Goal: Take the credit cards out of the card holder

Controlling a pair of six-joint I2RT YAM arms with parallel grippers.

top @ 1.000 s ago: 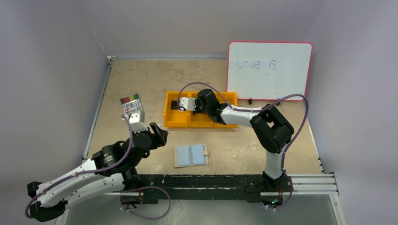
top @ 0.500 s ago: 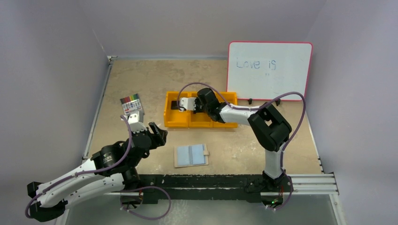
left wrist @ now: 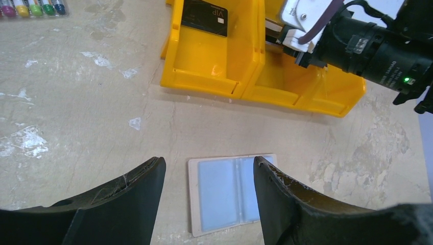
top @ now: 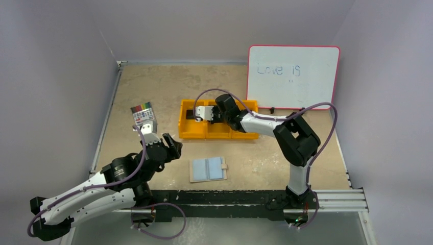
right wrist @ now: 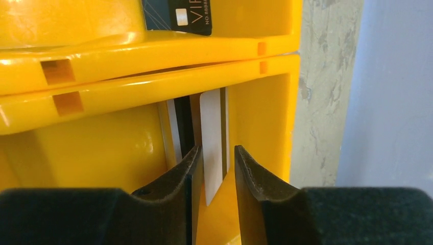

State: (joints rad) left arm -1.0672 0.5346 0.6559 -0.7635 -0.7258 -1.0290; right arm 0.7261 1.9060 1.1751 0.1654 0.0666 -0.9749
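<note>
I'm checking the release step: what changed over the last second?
The right end effector has begun opening: its jaws now stand slightly apart around the white card in the middle compartment of the orange tray, letting it go. Unchanged: the left end effector open above the card holder, the black card in the neighbouring compartment, and the tray itself.

Soft even light, faint shadows; sheen on the orange tray (right wrist: 127, 138), overhead view slightly soft

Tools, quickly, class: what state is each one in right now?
Left tool: open, holding nothing.
Right tool: open, a white card loose between its jaws.
</note>
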